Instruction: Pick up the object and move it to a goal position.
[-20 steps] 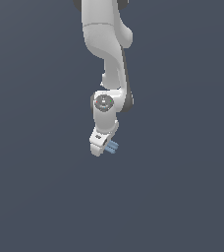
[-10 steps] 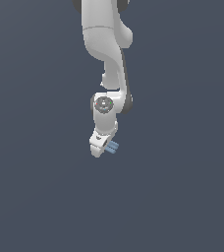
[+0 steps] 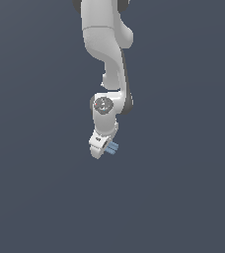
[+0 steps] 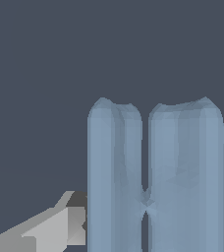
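One block (image 3: 111, 147) beside hand (image 3: 100, 147), nothing nearby

The object (image 3: 111, 147) is a small light-blue oblong block, seen in the exterior view as two short parallel bars jutting out toward that view's right from the lower end of the white hand (image 3: 100, 145), tilted slightly downward. It is much narrower than the hand. In the wrist view the object (image 4: 155, 177) fills the foreground as two rounded lengthwise ridges side by side, parted by a dark groove that pinches shut partway along, with grey fingers (image 4: 60, 226) flanking it on both sides.
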`<state>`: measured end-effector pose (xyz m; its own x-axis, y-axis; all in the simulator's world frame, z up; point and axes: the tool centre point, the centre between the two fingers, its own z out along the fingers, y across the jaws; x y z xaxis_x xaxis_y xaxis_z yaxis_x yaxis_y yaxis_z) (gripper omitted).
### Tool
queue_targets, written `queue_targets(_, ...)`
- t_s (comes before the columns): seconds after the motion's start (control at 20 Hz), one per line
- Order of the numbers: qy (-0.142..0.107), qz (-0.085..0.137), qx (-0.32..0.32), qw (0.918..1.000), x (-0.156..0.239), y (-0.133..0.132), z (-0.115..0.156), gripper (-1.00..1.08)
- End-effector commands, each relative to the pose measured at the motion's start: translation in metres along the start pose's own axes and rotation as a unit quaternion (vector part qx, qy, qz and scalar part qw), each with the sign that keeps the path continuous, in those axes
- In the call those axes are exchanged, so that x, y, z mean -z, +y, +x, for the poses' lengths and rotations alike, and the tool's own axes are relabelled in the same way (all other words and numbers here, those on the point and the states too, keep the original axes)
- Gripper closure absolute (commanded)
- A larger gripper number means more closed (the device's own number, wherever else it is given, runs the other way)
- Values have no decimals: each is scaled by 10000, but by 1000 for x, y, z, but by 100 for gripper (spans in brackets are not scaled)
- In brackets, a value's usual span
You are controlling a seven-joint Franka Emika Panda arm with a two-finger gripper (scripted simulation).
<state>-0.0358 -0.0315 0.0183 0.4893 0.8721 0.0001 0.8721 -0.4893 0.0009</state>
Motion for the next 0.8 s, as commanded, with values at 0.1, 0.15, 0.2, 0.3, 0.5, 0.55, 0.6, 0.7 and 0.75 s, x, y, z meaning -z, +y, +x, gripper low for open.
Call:
queue_targets(0.1,3,-1,-4,10000,7,13,-5,108)
queue_targets(0.15,3,-1,-4,10000,9,17,-6,108)
queue_targets(0.2,3,-1,-4,10000,11,22,-8,108)
queue_targets(0.3,5,1,-4,10000,16,32,-11,108)
queue_targets(0.5,5,1,-4,10000,29,57,-19,108)
queue_targets(0.55,8,4,-4,10000,32,64,-21,108)
queue_targets(0.6,8,4,-4,10000,36,71,-24,108)
queue_targets(0.7,8,4,-4,10000,43,86,-28,108)
queue_targets(0.75,8,4,-4,10000,46,93,-30,108)
